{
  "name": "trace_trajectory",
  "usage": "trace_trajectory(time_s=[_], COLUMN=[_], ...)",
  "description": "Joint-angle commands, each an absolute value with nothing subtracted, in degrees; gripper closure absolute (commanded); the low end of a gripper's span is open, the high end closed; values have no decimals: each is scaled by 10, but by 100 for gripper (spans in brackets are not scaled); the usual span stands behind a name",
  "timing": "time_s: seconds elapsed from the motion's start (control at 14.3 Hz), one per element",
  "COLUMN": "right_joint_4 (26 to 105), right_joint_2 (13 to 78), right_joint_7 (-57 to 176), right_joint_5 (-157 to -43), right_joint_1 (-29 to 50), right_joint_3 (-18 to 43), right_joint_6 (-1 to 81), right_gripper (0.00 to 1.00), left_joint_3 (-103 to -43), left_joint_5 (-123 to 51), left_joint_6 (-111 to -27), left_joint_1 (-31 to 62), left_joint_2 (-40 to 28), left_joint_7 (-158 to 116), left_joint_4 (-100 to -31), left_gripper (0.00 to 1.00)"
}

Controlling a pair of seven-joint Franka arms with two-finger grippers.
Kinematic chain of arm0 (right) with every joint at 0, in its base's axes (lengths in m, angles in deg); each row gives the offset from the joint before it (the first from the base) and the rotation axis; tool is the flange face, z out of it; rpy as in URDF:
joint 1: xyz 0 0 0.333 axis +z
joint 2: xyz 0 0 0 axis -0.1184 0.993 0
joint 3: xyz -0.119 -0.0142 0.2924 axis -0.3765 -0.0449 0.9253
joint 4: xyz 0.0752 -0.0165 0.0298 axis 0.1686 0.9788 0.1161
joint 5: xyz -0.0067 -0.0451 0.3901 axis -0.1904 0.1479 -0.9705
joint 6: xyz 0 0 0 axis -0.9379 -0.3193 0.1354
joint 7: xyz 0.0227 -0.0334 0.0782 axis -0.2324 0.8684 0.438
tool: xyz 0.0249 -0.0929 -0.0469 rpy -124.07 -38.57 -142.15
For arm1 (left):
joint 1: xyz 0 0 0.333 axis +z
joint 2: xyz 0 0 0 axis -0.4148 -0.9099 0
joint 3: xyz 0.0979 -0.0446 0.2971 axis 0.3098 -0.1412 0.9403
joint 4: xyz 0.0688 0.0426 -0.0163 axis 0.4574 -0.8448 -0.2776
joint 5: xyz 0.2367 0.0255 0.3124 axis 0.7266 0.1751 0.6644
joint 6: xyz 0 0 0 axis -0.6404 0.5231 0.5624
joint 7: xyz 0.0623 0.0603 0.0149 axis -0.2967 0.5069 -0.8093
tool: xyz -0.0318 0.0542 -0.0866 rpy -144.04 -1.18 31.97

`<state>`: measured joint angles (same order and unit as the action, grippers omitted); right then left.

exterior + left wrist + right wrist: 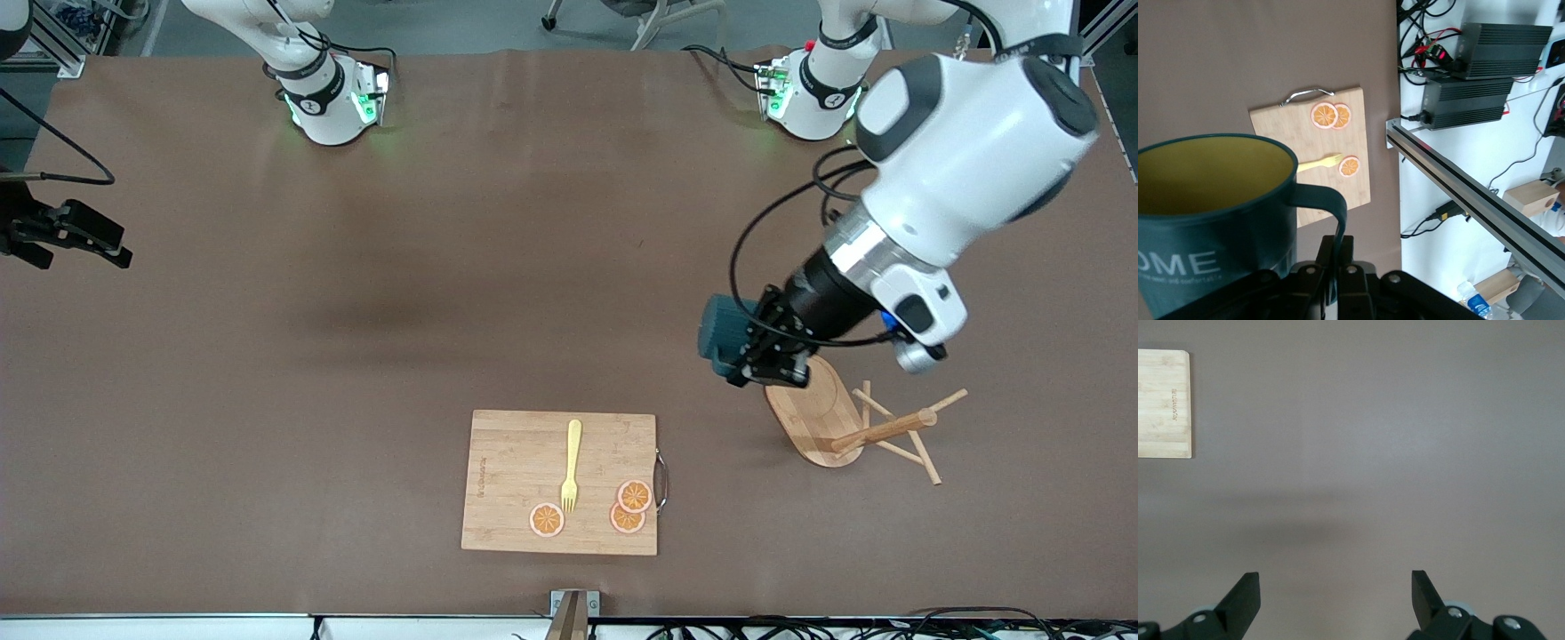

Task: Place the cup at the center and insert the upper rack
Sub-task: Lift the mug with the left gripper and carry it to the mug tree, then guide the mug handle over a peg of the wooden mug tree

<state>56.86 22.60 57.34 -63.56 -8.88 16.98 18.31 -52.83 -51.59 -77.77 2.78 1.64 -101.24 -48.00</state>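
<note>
I'm looking at a robotics lab, not a kitchen. Two arm bases (333, 98) sit bolted on a brown-covered table (356, 311), status lights glowing green. Off the table's edge I see black power supplies (1485, 67) with tangled cables (1421, 30), an aluminium frame rail (1471, 193), and an office chair's legs (658, 18) on grey floor.

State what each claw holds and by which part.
The left claw holds the cup by its handle, above the table beside the upper rack. The right claw is open and holds nothing.
</note>
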Motion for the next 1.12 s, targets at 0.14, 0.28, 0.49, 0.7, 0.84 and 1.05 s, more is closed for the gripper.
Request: trace_trajectory(time_s=[0.14, 0.28, 0.49, 0.7, 0.84, 1.05], right_joint_4=[579, 579, 579, 579, 579, 579], right_joint_2=[212, 212, 212, 212, 212, 212], right_joint_7=[577, 577, 577, 577, 577, 577], right_joint_5=[-628, -628, -628, -628, -628, -628], right_joint_1=[-85, -84, -82, -81, -79, -79], right_joint_3=[169, 169, 169, 169, 169, 169], right_joint_6=[183, 183, 183, 182, 182, 182], right_gripper=[0, 0, 0, 0, 0, 0], left_joint_3=[-533, -533, -533, -533, -533, -533], left_joint_5=[-594, -622, -630, -646, -659, -671], left_joint_6=[-782, -781, -779, -779, -779, -779], left_joint_1=[64, 80, 96, 114, 124, 134], left_joint_2=[30, 29, 28, 24, 24, 23], left_joint_7=[-874, -842, -807, -760, -730, -707], left_joint_4=[-558, -568, -586, -604, -617, -621], left_gripper=[100, 100, 100, 100, 100, 100])
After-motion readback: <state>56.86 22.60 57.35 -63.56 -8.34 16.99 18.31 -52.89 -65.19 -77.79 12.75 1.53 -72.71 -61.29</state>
